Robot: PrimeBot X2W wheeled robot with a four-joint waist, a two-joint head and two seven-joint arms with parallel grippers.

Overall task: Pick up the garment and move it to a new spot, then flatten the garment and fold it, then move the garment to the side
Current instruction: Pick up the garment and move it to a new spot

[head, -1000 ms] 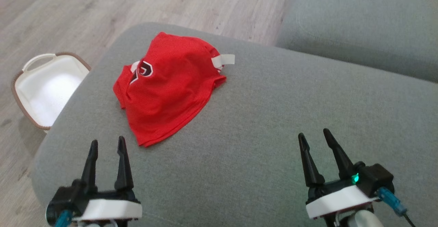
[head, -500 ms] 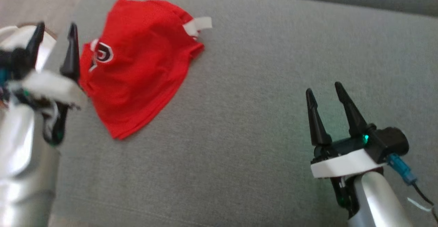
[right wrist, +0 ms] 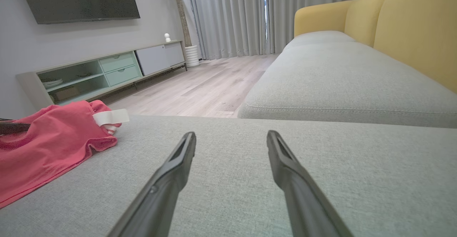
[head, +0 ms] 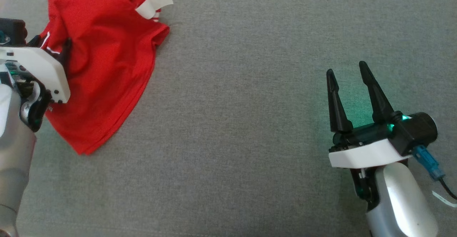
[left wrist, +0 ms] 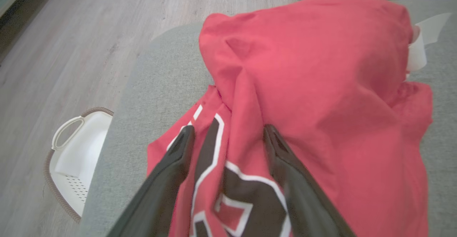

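Observation:
A crumpled red garment [head: 103, 69] with a black-and-white emblem and a white tag [head: 153, 4] lies on the grey sofa cushion [head: 250, 105], at the upper left of the head view. My left gripper [head: 51, 43] is at its left edge. In the left wrist view the left gripper [left wrist: 228, 130] is open, its fingers either side of a raised fold of the garment [left wrist: 321, 87]. My right gripper [head: 345, 68] hovers open over bare cushion far to the right. The right wrist view has the right gripper [right wrist: 231, 134] with the garment [right wrist: 46, 147] off to its left.
A white basket [left wrist: 75, 151] with a brown rim stands on the wood floor beside the cushion's end. A second grey seat cushion [right wrist: 339, 87] and a yellow backrest [right wrist: 410, 26] lie beyond. A low TV cabinet [right wrist: 107, 69] stands across the room.
The head camera has tilted down and shifted. My left gripper has reached forward from the cushion's near edge to the garment, its fingers now astride a fold. The right gripper stays open.

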